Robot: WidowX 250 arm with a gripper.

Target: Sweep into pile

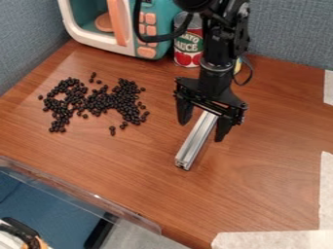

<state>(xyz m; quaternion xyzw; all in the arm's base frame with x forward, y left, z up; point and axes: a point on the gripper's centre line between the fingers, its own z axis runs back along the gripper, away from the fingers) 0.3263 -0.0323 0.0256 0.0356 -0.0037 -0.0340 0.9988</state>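
Note:
The black gripper (201, 131) hangs over the table right of centre, its two fingers spread wide apart. A silver metal bar (197, 140) lies at a slant between and below them, its near end pointing toward the front; gaps show between the bar and each finger. Its far end is hidden under the gripper's body. To the left, many small black beans (101, 101) are spread on the wooden table (117, 160) in an uneven patch, with a few loose ones around its edges.
At the back stand a teal and white toy microwave (148, 34) and a tomato sauce can (189, 46), close to the arm. White tape (273, 240) marks the front right. A clear plastic edge (78, 193) runs along the table's front left.

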